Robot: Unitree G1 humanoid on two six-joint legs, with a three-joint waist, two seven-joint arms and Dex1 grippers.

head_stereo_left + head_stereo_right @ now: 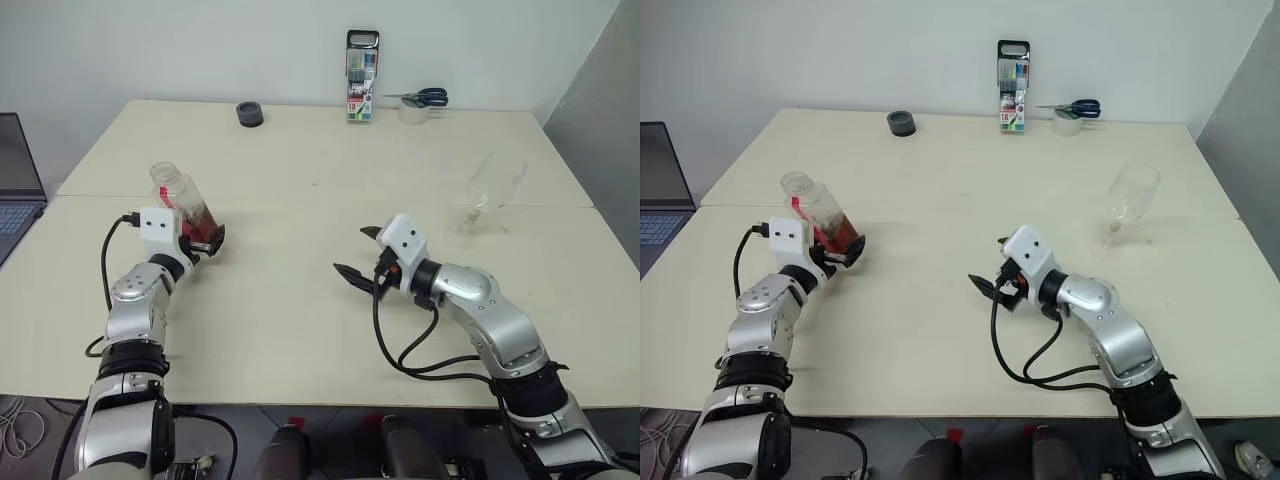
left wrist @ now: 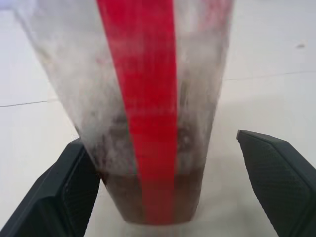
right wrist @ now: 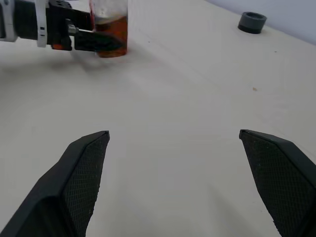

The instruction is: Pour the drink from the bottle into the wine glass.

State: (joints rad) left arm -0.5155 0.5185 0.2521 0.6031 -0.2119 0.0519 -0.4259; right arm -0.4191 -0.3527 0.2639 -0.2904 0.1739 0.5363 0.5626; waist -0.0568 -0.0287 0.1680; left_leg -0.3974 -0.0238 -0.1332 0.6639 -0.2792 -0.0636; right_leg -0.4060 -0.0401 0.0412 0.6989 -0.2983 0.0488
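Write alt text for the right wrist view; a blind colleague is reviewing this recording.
The open right gripper hovers over a bare stretch of the pale table, its two black fingers spread wide. Farther off, the left gripper flanks a clear bottle holding some reddish-brown drink, and a small dark round object sits near the table's far edge.

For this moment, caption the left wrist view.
Open left gripper flanks the bottle, a little drink at its base.

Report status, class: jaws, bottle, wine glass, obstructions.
Left gripper jaws open around the bottle; right gripper open, empty. Bottle uncapped, drink low. Wine glass clear of both, nothing between.
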